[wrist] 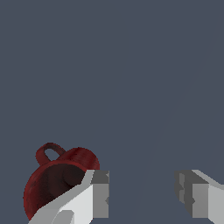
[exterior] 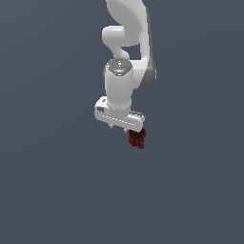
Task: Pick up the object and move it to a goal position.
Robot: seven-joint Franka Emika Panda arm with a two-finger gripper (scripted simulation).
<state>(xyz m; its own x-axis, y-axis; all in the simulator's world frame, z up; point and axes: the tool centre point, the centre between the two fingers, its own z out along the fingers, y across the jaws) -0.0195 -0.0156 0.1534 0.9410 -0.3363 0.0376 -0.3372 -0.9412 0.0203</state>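
the end effector (wrist: pixel 142 194) hangs with its jaws spread wide and nothing between them, while the small dark red mug (wrist: pixel 54 179) sits outside one finger (wrist: pixel 94 197), just beside or touching it, on the plain grey desk (exterior: pixel 47 190). closing from here would likely catch only air, or a descending finger could knock the mug aside. no edge of the desk shows, and nothing else appears near the mug.
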